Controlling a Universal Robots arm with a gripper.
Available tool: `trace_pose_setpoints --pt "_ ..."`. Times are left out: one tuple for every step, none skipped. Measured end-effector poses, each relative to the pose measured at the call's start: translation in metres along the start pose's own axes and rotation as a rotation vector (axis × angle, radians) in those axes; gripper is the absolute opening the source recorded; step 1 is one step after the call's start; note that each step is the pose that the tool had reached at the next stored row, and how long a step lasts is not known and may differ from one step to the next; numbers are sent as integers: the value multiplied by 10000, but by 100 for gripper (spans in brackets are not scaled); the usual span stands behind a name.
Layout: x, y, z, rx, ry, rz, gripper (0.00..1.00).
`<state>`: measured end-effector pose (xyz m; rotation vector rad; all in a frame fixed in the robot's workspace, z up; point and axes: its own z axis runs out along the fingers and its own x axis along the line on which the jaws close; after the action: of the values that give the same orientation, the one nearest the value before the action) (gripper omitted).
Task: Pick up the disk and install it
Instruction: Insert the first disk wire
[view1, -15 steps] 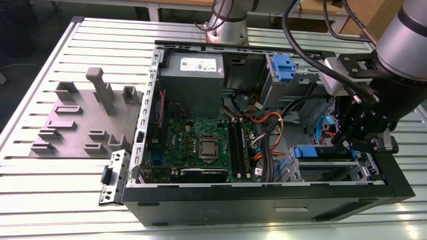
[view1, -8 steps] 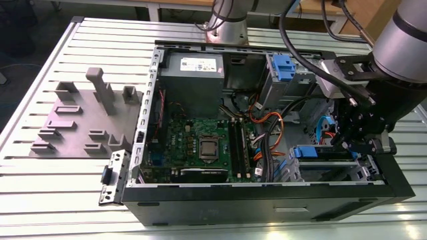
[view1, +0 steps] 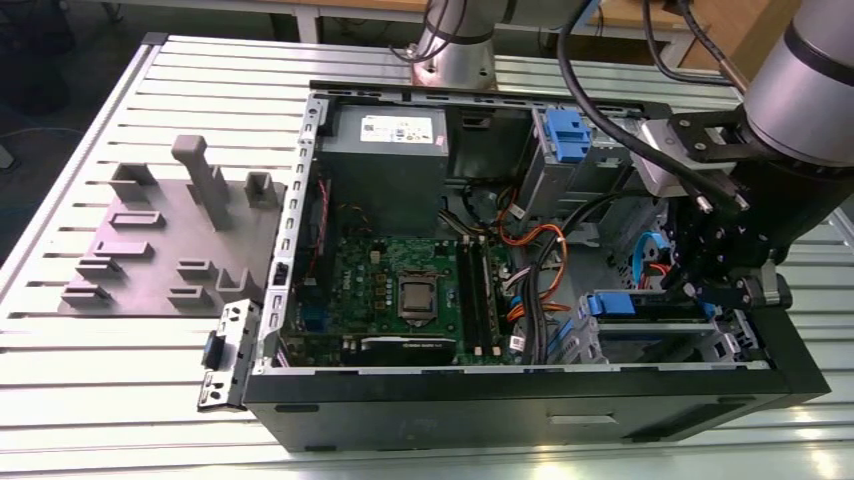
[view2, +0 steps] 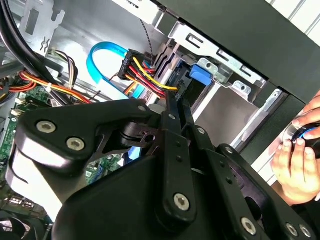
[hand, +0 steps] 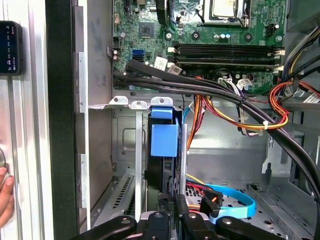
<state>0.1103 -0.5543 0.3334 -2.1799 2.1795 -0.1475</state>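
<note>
Disk (hand: 164, 150), a flat drive in its blue plastic carrier, stands on edge in the open computer case's (view1: 534, 405) drive bay, clamped between my black gripper's (hand: 171, 197) jaws.

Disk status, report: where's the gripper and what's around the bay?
Gripper low in the case at the drive bay, on the disk. Disk on edge in the bay, blue carrier showing. Blue cable and orange-yellow wires alongside.
</note>
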Motion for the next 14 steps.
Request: trace_pose_setpoints --pt "0 0 0 3 2 8 16" --pt "-1 0 0 6 3 20 16" --pt "-2 0 0 9 5 30 16" --pt "-2 0 0 10 6 36 16" --pt "-2 0 2 11 6 45 16" --pt "-3 0 5 12 5 53 16" --pt "-2 1 9 12 2 55 16" --pt "-3 1 14 14 1 56 16" --pt "-2 2 19 16 3 57 16" --pt "-2 3 26 18 3 57 16" --pt "-2 4 35 19 3 58 16" --pt "-2 5 44 20 2 58 16" --pt "-1 6 54 21 3 59 16" --pt "-1 6 60 21 7 59 16"
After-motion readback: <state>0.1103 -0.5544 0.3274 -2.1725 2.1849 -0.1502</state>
